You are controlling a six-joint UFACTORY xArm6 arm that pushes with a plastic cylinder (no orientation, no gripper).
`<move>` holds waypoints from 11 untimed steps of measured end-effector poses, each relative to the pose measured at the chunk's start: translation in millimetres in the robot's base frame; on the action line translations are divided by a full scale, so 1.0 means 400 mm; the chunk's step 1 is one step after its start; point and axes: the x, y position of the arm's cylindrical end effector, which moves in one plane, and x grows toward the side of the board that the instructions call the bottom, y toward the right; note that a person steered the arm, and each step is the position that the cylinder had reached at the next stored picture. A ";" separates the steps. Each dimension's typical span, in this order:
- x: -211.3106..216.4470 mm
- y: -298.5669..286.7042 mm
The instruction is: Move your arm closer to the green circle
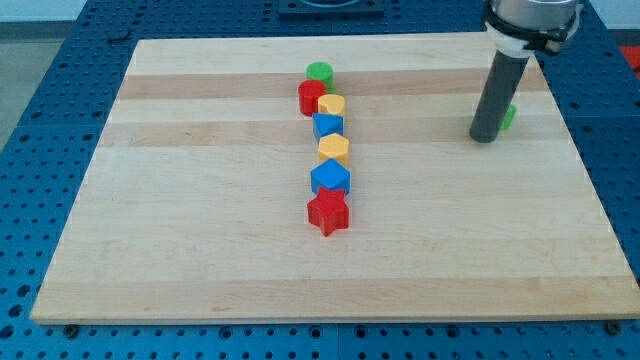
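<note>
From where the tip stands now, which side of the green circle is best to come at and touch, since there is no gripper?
My tip stands far to the view's right of the green circle, beside another green block. I would come from the view's right and meet its right edge: that side looks open, while the red block touches or nearly touches its lower edge. Its round wall may roll off a glancing contact.

A red star, two blue blocks and two yellow blocks form a column.

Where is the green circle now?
The green circle sits near the view's top centre, heading the block column, just above the red block; my tip is far right.
</note>
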 end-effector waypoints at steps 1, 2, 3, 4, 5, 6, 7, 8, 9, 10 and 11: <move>-0.064 -0.078; -0.222 -0.090; -0.355 -0.140; -0.448 -0.278; -0.479 -0.427; -0.444 -0.544; -0.368 -0.555; -0.342 -0.555; -0.340 -0.534; -0.327 -0.482; -0.327 -0.455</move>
